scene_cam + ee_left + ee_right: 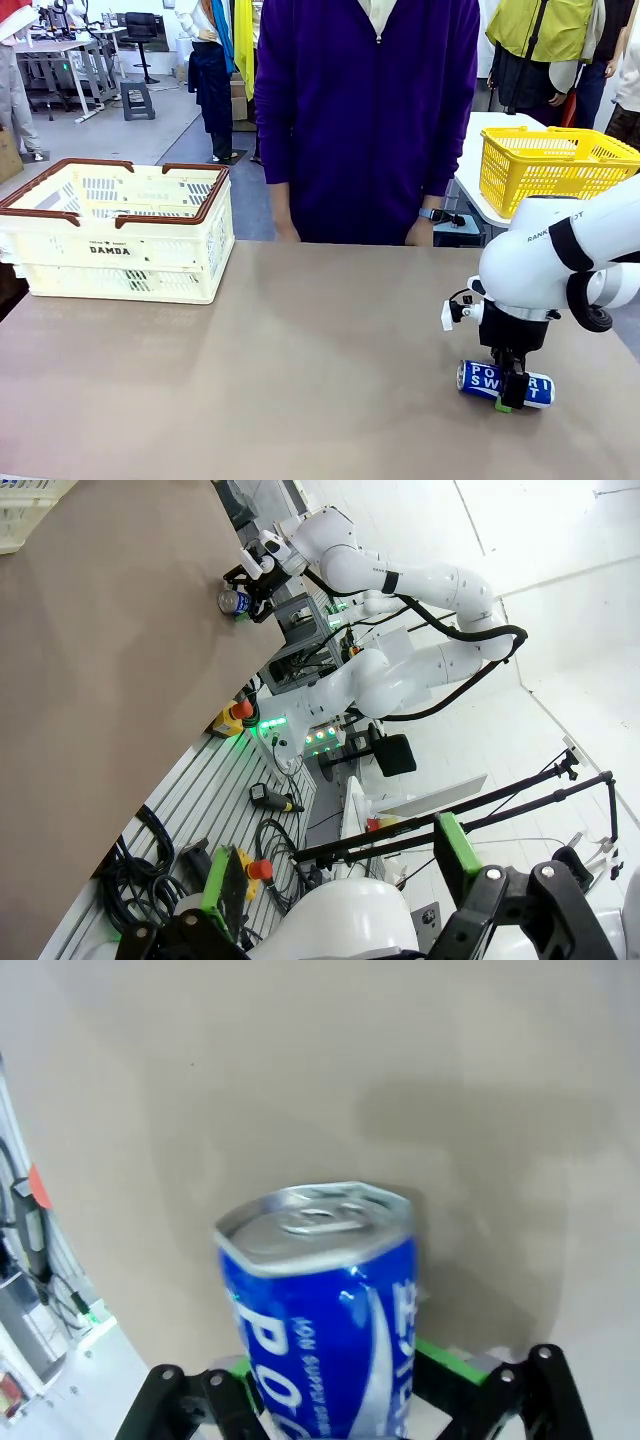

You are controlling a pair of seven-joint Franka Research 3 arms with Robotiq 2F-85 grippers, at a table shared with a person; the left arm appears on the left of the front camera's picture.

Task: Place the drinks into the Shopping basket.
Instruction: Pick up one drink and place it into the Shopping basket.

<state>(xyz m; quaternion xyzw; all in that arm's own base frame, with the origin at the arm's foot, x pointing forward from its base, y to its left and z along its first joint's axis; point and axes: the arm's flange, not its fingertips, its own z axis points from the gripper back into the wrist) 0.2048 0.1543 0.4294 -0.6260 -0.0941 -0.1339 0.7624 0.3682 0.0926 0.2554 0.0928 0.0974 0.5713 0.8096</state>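
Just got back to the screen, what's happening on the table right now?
The robot's right hand is down over a blue drink can lying on its side at the table's near right, fingers closed around it; the can is not lifted yet. The left hand hangs open beside the table, holding nothing. The Shopping basket sits far left. A person in purple stands opposite, away from both.

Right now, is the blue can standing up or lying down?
Lying down: the blue can rests lengthwise on the table, its silver top pointing sideways.
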